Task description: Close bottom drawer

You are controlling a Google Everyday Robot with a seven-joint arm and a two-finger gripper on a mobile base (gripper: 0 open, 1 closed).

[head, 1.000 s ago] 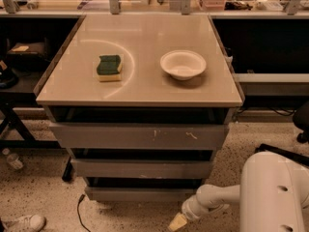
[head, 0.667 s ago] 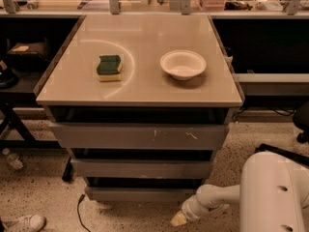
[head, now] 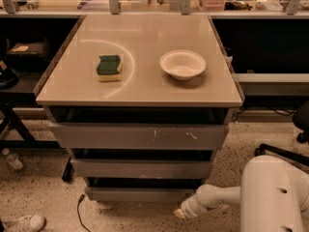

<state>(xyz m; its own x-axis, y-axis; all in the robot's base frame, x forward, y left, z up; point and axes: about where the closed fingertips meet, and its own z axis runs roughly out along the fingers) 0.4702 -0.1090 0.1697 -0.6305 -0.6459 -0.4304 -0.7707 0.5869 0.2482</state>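
Observation:
The bottom drawer (head: 137,193) is the lowest and narrowest of three stacked grey drawers under the table, with a plain front. A dark gap shows above its front. The mid drawer (head: 142,168) and the wide scratched top drawer (head: 140,137) sit above it. My white arm reaches in from the lower right, and my gripper (head: 179,213) is low near the floor, just below the bottom drawer's right end. Its tip looks pale.
On the beige table top (head: 145,88) lie a green and yellow sponge (head: 109,67) and a white bowl (head: 183,64). A black cable (head: 79,211) and a white shoe (head: 26,222) lie on the speckled floor at left. Dark shelving flanks both sides.

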